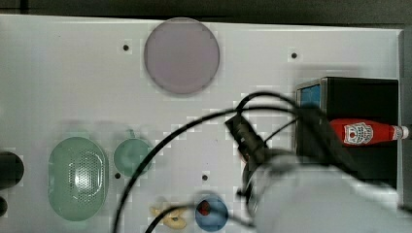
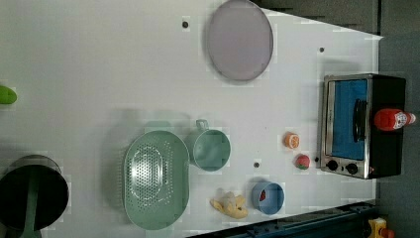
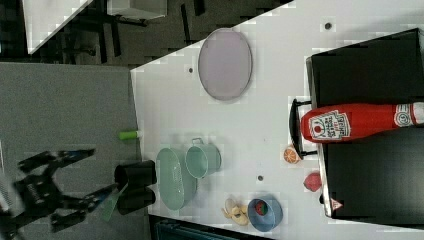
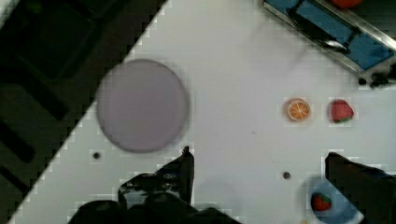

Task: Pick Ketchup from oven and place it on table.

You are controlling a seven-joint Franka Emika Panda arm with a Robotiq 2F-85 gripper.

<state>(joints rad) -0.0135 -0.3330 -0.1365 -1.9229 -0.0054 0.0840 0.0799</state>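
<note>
Ketchup (image 1: 362, 132) lies on its side atop the oven (image 1: 362, 94), at the top view's right. Likely light, smooth, slightly squeezable plastic; best pinched across its labelled belly. Tool (image 4: 259, 175) hangs spread above the surface (image 1: 73, 82), empty.

the arm's bulky, rounded pale grey-white shell (image 1: 316, 199) has a smooth plastic look. ahead of it sits a small black boxy block (image 1: 244, 132) on the wrist. thin black cables (image 1: 160, 145) loop out from that block in long curves, one arching over the top, others trailing back along the arm. the black hand (image 4: 259, 179) has two dark fingers (image 4: 180, 175), glossy and angular, tapering toward their tips, standing wide apart.
</note>
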